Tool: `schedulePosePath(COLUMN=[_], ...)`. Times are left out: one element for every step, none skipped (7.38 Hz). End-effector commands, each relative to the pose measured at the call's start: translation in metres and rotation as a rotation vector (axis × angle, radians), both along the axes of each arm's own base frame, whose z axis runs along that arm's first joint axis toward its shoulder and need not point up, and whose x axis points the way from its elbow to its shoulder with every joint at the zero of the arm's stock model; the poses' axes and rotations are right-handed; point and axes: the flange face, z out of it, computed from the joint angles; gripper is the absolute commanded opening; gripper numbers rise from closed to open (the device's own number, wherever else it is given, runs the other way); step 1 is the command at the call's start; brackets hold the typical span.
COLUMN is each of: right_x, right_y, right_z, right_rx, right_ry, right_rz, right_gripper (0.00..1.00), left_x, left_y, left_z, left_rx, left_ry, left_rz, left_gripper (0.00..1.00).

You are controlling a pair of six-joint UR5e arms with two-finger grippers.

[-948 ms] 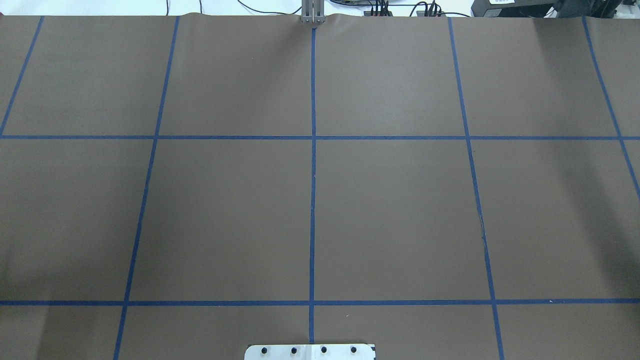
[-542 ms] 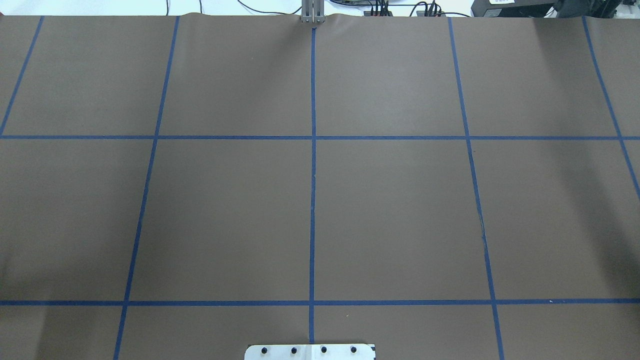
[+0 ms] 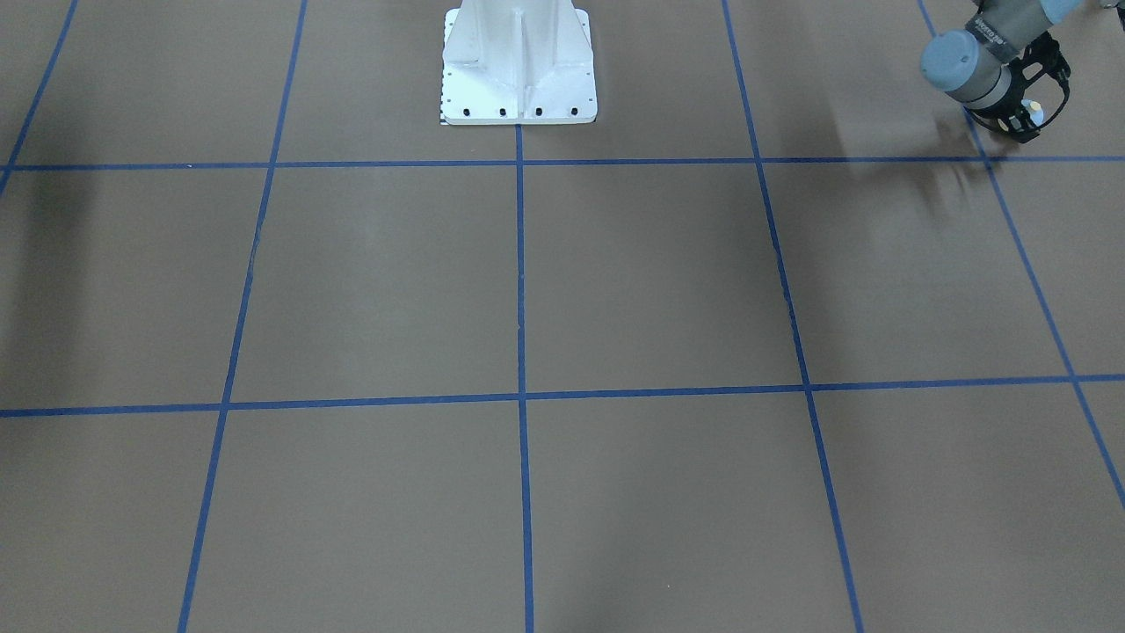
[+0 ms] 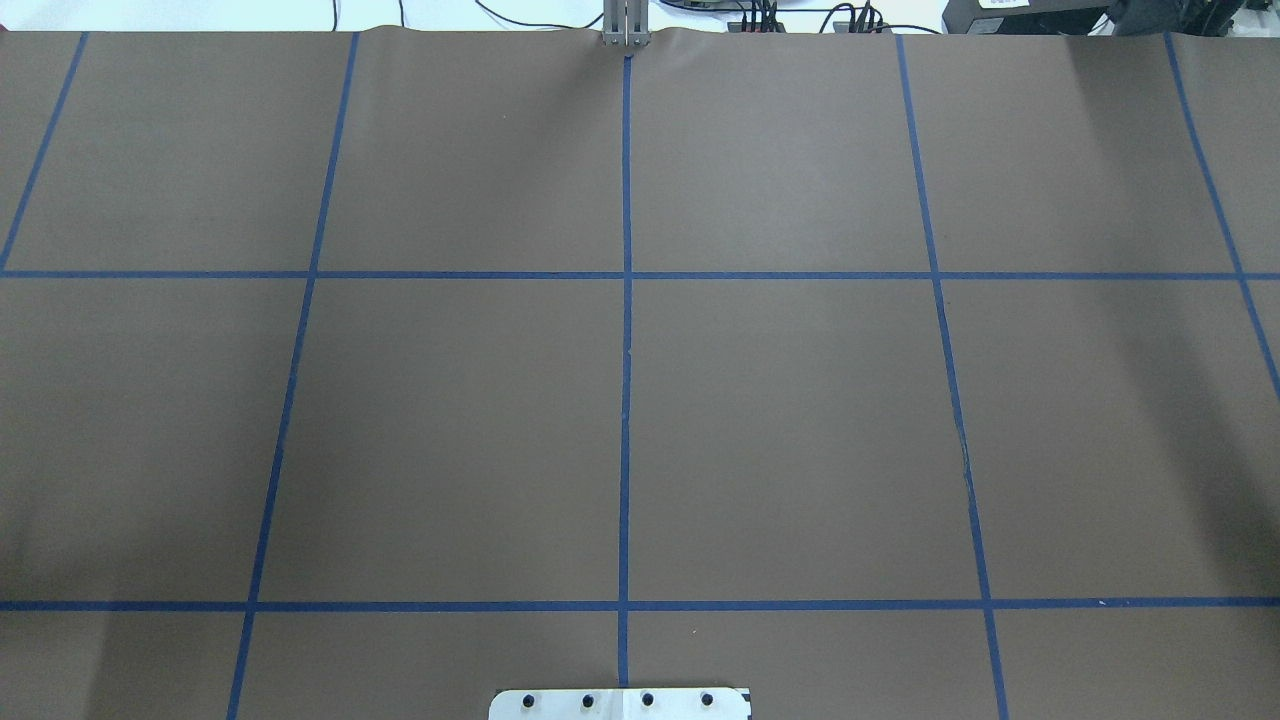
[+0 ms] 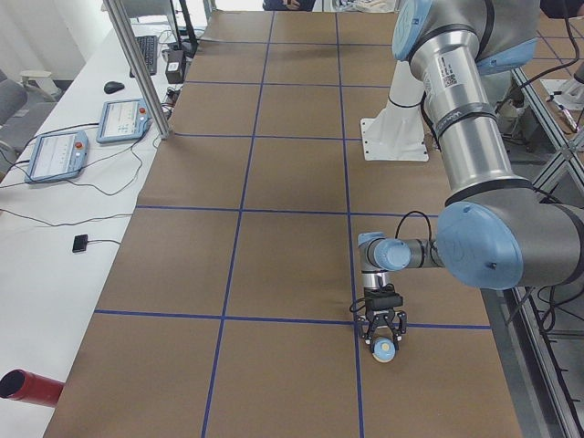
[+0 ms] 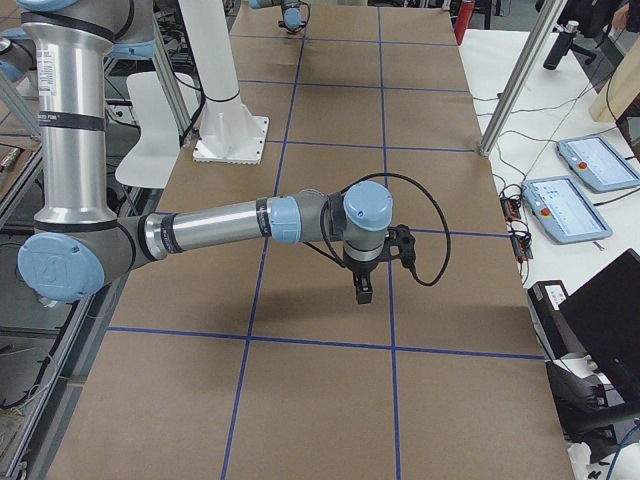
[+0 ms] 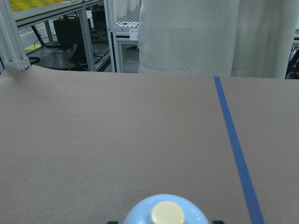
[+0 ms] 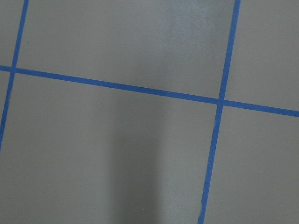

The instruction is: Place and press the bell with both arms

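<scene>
Brown paper (image 4: pixel 800 400) covers the whole long table, ruled into big squares by blue tape lines (image 4: pixel 626 400), and nothing shows on its middle squares but the white pedestal (image 3: pixel 518 61) at the robot's side. Over at the robot's left end, the jaws of the left gripper (image 5: pixel 384 334) are clamped on either side of the bell (image 7: pixel 166 212). Its light-blue dome and cream button point up, and it sits low over the paper just beside a tape crossing. I cannot tell whether its base touches the paper yet. Above it the left arm (image 5: pixel 474 146) folds down steeply from its shoulder. The right gripper (image 6: pixel 362 290) hangs fingers-down above the paper toward the other end, well apart from the bell, on the outstretched right arm (image 6: pixel 210 230). From where it shows I cannot tell whether its jaws are parted or closed. To my eye this is the placing step: the bell wants carrying inward, setting flat and letting go, and then the other arm must come down square on the button. The metal framing (image 5: pixel 551 173) and the robot-side edge lie near the bell, so the open room is toward the table's centre.
</scene>
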Motion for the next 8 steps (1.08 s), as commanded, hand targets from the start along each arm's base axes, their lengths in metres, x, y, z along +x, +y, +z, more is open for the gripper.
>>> schedulePosePath(right_x=[0.0, 0.0, 0.0, -0.002, -0.003, -0.003, -0.003, -0.003], right_y=[0.0, 0.001, 0.001, 0.0, 0.004, 0.006, 0.005, 0.004], right_z=[-0.001, -0.002, -0.005, -0.008, -0.007, -0.004, -0.005, -0.003], right_rx=[0.003, 0.005, 0.011, 0.018, 0.01, 0.007, 0.009, 0.01], right_ry=[0.002, 0.0, 0.002, 0.017, 0.002, 0.002, 0.003, 0.014], right_rz=[-0.002, -0.002, -0.002, -0.008, -0.008, -0.008, -0.008, -0.008], right_gripper=[1.0, 1.0, 1.0, 1.0, 1.0, 1.0, 1.0, 1.0], left_x=[-0.022, -0.016, -0.021, -0.02, -0.005, 0.014, 0.028, 0.033], left_y=[0.003, 0.0, -0.009, -0.027, -0.065, -0.107, -0.129, -0.155], left_z=[-0.064, -0.1, -0.125, -0.147, -0.172, -0.201, -0.228, -0.248], left_rx=[-0.028, -0.042, -0.054, -0.065, -0.058, -0.044, 0.003, 0.06], left_ry=[0.01, 0.013, 0.026, 0.057, 0.105, 0.147, 0.151, 0.167], left_rz=[0.101, 0.156, 0.178, 0.203, 0.228, 0.262, 0.369, 0.43], left_gripper=[0.0, 0.0, 0.0, 0.0, 0.0, 0.0, 0.0, 0.0])
